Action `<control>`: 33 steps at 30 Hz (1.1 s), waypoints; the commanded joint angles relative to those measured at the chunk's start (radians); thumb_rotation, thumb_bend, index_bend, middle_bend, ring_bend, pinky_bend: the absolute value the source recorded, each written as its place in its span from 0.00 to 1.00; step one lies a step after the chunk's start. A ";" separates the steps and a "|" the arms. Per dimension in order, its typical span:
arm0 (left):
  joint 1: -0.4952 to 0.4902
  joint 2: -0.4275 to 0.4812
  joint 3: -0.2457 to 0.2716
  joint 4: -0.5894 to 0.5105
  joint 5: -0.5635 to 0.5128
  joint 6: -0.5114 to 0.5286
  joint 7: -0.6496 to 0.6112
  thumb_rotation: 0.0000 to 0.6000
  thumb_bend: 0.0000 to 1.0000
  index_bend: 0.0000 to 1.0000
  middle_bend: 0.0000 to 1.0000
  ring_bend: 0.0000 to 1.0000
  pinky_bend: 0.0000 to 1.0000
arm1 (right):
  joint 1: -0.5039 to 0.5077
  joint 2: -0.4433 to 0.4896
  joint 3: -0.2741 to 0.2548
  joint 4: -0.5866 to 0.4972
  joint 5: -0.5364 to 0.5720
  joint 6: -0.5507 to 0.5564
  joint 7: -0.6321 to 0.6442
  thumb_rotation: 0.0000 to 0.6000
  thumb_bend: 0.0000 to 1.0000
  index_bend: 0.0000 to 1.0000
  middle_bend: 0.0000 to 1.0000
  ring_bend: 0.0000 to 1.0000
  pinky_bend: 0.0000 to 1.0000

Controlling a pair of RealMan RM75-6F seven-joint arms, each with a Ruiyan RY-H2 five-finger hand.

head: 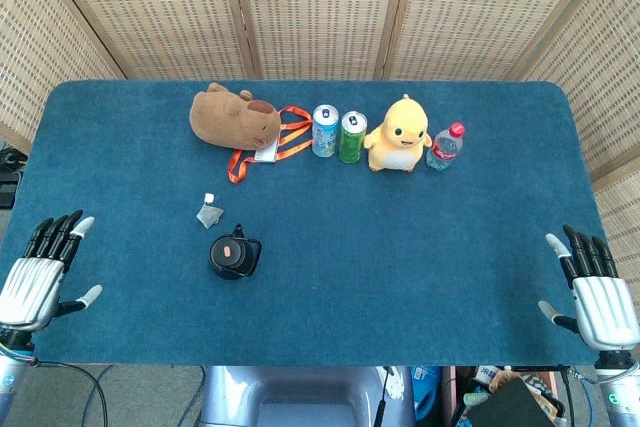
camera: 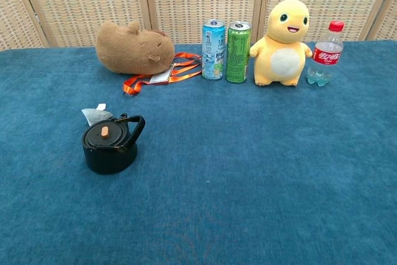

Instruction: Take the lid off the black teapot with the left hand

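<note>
The black teapot stands on the blue table's left half, its handle pointing right. Its black lid with a small orange knob sits in place on top. My left hand hovers at the table's near left corner, fingers spread, holding nothing, well left of the teapot. My right hand is at the near right corner, also spread and holding nothing. Neither hand shows in the chest view.
A tea bag lies just behind the teapot. Along the back stand a brown plush capybara with an orange lanyard, a blue can, a green can, a yellow plush and a small bottle.
</note>
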 commanded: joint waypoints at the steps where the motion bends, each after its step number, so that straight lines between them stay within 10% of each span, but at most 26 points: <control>1: -0.001 -0.001 -0.001 0.002 -0.004 -0.003 0.001 1.00 0.22 0.00 0.00 0.00 0.00 | 0.000 0.000 0.000 0.000 0.000 0.000 0.000 1.00 0.00 0.00 0.00 0.00 0.00; 12: -0.052 -0.054 -0.019 0.068 -0.019 -0.074 0.000 1.00 0.22 0.00 0.00 0.00 0.00 | 0.001 0.003 0.001 -0.006 0.001 -0.002 0.007 1.00 0.00 0.00 0.00 0.00 0.00; 33: -0.318 -0.437 -0.080 0.495 -0.025 -0.327 -0.085 1.00 0.22 0.00 0.00 0.00 0.00 | 0.018 -0.008 0.013 0.017 0.047 -0.050 0.006 1.00 0.00 0.00 0.00 0.00 0.00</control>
